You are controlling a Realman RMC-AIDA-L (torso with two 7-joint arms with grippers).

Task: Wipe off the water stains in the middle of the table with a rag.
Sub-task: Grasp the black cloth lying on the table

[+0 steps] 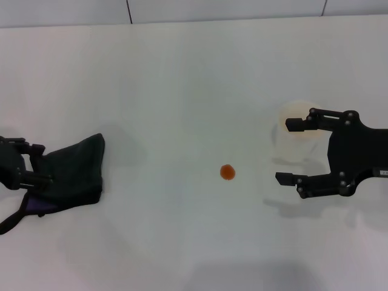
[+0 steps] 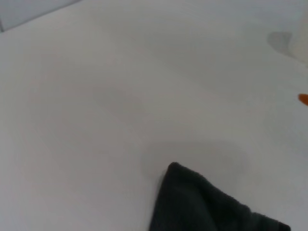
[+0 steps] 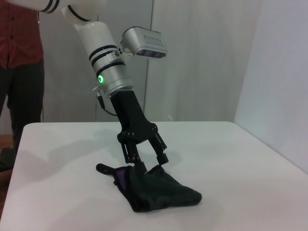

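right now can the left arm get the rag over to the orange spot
Probably yes. The left gripper is at the rag, and only bare table lies between it and the water stains. The cup and right gripper sit beyond.

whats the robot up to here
The left tool is down at the dark rag near the table's left side, fingers still open at the cloth's edge. The orange stain in the middle is still unwiped, well clear of the rag. The right tool sits open near a translucent cup on the right.
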